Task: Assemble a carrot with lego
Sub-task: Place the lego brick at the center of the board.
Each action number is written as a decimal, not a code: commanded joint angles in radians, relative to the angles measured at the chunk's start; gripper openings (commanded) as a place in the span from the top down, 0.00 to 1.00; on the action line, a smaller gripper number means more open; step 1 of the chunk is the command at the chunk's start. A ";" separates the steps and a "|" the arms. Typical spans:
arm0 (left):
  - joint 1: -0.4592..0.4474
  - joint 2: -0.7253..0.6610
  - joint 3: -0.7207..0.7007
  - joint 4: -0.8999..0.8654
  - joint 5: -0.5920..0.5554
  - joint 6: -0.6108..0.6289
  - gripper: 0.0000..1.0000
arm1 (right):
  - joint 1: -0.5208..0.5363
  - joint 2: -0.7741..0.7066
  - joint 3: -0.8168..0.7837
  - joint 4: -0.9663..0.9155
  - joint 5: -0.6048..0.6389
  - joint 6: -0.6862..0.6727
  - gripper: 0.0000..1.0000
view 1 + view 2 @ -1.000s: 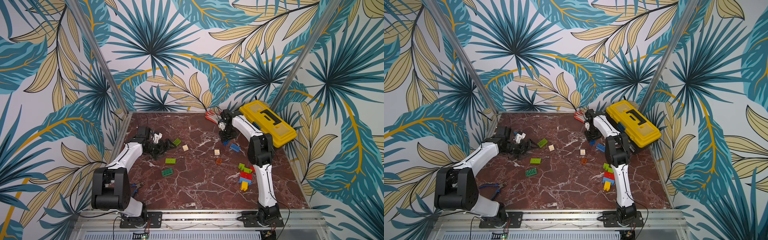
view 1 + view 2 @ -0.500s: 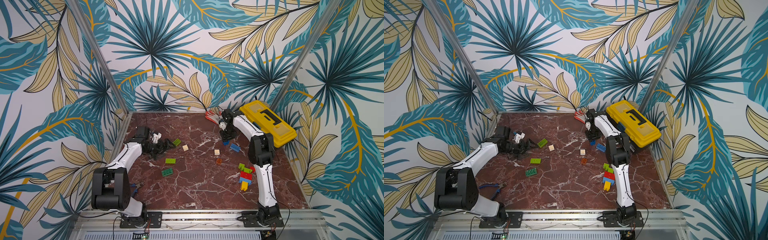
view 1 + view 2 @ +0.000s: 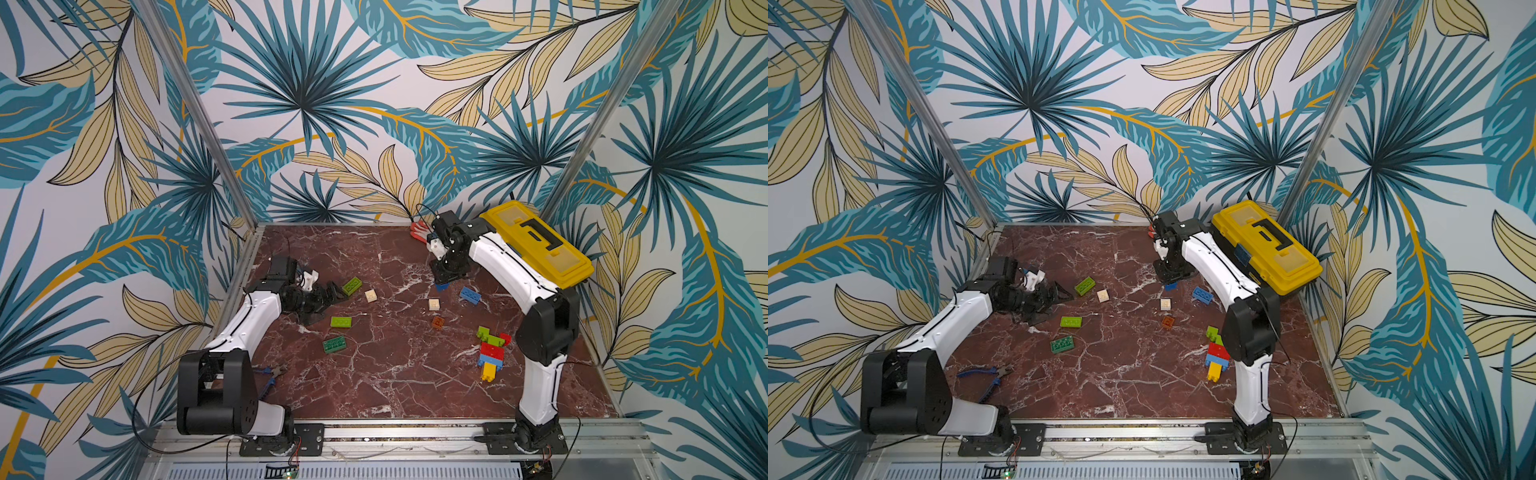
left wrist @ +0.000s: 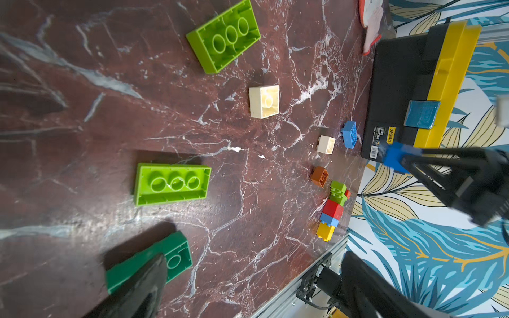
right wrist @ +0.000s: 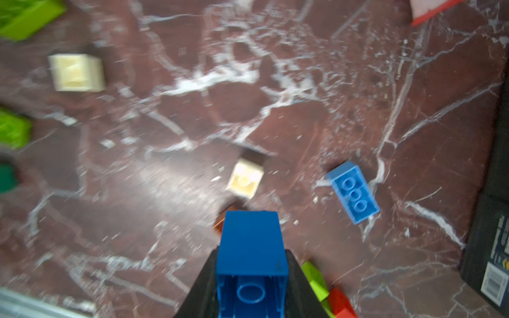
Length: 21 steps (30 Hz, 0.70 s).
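Dark-blue square plastic brick [image 5: 252, 247] being gripped by right jaws over marbled desk [image 3: 395, 374]
Its hollow underside is being shown by the right wrist view alone; left jaws are being held wide apart.

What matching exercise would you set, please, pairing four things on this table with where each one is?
Things:
1. dark blue brick
2. light blue brick
3. pliers
4. multicoloured stack

Places:
A. by the left arm's base
B. lying loose near the yellow toolbox
C. clamped in the right gripper
D. lying by the right arm's elbow

Pairs: 1-C, 2-B, 3-A, 4-D
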 commanded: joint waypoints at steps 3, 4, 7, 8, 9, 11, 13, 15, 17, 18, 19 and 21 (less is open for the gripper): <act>0.009 -0.094 -0.037 -0.047 -0.012 -0.002 0.01 | 0.172 -0.092 -0.148 -0.024 -0.008 0.152 0.71; 0.009 -0.106 -0.036 -0.053 -0.017 -0.001 0.01 | 0.207 -0.100 -0.169 -0.014 -0.010 0.173 0.71; 0.009 -0.129 -0.036 -0.054 -0.021 0.005 0.01 | 0.296 -0.087 -0.205 0.017 -0.016 0.227 0.71; 0.009 -0.131 -0.037 -0.054 -0.021 0.006 0.01 | 0.317 -0.072 -0.209 0.029 -0.017 0.242 0.71; 0.009 -0.129 -0.038 -0.054 -0.021 0.008 0.01 | 0.342 -0.059 -0.212 0.040 -0.018 0.250 0.71; 0.009 -0.126 -0.034 -0.054 -0.028 0.015 0.01 | 0.397 -0.020 -0.210 0.067 -0.020 0.268 0.71; 0.009 -0.120 -0.032 -0.054 -0.034 0.019 0.01 | 0.426 0.017 -0.206 0.092 -0.029 0.279 0.71; 0.009 -0.113 -0.027 -0.053 -0.030 0.022 0.01 | 0.445 0.054 -0.193 0.103 -0.029 0.289 0.71; 0.009 -0.110 -0.025 -0.054 -0.040 0.023 0.01 | 0.457 0.090 -0.182 0.115 -0.018 0.292 0.71; 0.009 -0.107 -0.024 -0.054 -0.045 0.023 0.01 | 0.458 0.106 -0.180 0.122 -0.017 0.295 0.71; 0.009 -0.105 -0.023 -0.054 -0.048 0.025 0.01 | 0.459 0.121 -0.181 0.131 -0.017 0.299 0.71; 0.009 -0.103 -0.025 -0.054 -0.059 0.025 0.01 | 0.459 0.147 -0.179 0.145 -0.009 0.301 0.70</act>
